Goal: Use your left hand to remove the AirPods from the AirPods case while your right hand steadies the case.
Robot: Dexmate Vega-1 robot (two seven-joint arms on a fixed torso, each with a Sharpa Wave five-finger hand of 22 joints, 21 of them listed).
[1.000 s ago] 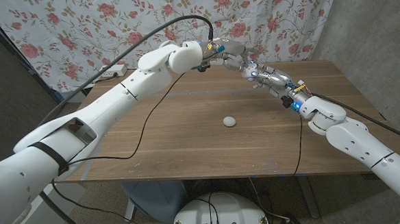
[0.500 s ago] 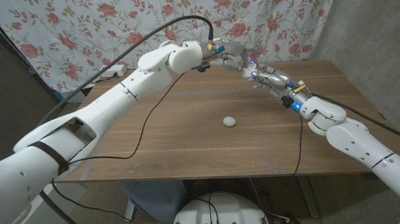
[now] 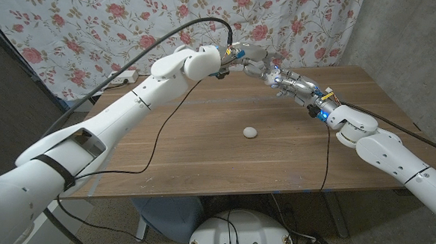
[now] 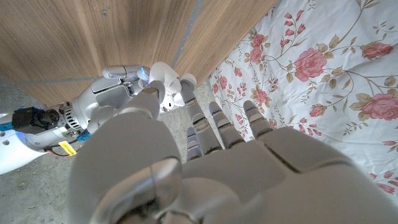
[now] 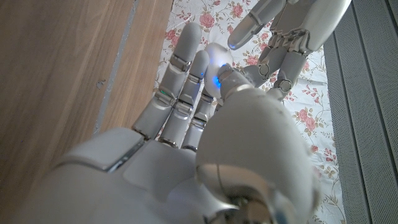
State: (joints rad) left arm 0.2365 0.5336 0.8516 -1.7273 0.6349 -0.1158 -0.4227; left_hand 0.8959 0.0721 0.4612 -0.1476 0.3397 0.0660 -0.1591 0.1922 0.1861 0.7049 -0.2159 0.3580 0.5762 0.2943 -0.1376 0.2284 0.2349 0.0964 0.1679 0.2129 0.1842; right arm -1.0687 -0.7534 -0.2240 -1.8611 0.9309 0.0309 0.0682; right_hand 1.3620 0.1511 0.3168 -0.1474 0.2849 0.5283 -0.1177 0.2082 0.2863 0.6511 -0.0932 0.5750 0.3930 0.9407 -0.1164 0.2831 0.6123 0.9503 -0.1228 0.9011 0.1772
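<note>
Two arms meeting high in the upper middle of the head view, out over the far part of the wooden counter (image 3: 204, 149). Worth flagging first: all of this done up in the air, so nothing below to catch a drop except that counter or the floor behind it.

Right robot hand (image 3: 296, 86) wrapped round the AirPods case (image 4: 165, 76), held between thumb and fingertips, blue lights glowing at the tips. Left robot hand (image 3: 252, 57) right up against it, fingers spread, thumb tucked in beside the case in the left wrist view. Can't tell about an actual pinch on an AirPod yet, too small and half hidden behind the thumb.

Tips for doing this bit well, just my read:
- Hold the right side rock steady, but don't squeeze harder. Smooth rounded plastic, likely to squirt out.
- Bring only the left thumb and one fingertip onto whatever pokes out of the case.
- Pull straight out along the socket, not sideways, to avoid levering the case out of the grip.
- Go slow against the magnet and expect a little snap on release.

Also a small white rounded thing (image 3: 250, 132) lying alone mid-counter, well apart from both hands. Could be an AirPod already out, could be something else, no way to say from here.
</note>
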